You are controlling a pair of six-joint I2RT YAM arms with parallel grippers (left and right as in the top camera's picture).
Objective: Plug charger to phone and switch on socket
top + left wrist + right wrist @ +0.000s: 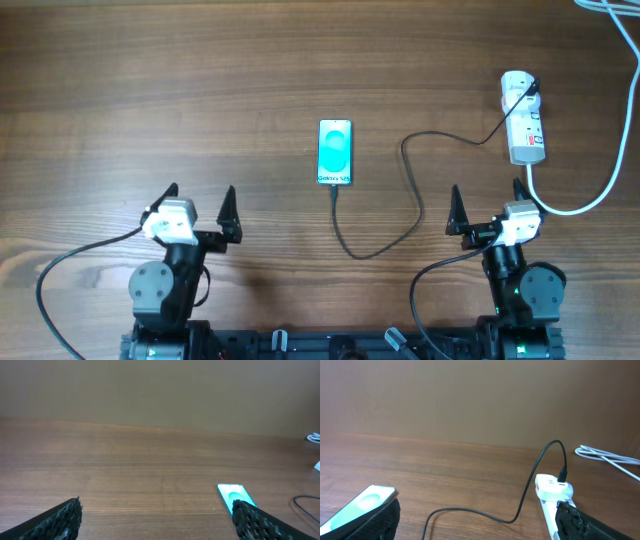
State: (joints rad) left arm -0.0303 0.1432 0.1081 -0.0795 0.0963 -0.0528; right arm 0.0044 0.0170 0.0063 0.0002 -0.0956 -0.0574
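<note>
The phone [335,152] lies mid-table with its cyan screen lit; it also shows in the left wrist view [231,493] and the right wrist view [362,502]. The charger [415,215], a thin black cable [520,510], runs from the phone's near end in a loop to the socket [524,125], a white strip [551,488] at the right. I cannot tell whether its tip sits inside the phone. My left gripper [200,192] stands open near the front left with nothing between its fingers [62,519]. My right gripper [485,190] is open just in front of the socket, holding nothing.
The socket's white lead [590,205] curves off to the right edge and up the table's right side, and appears as white cable [607,456] at the far right. Bare wooden tabletop [150,90] stretches left of the phone.
</note>
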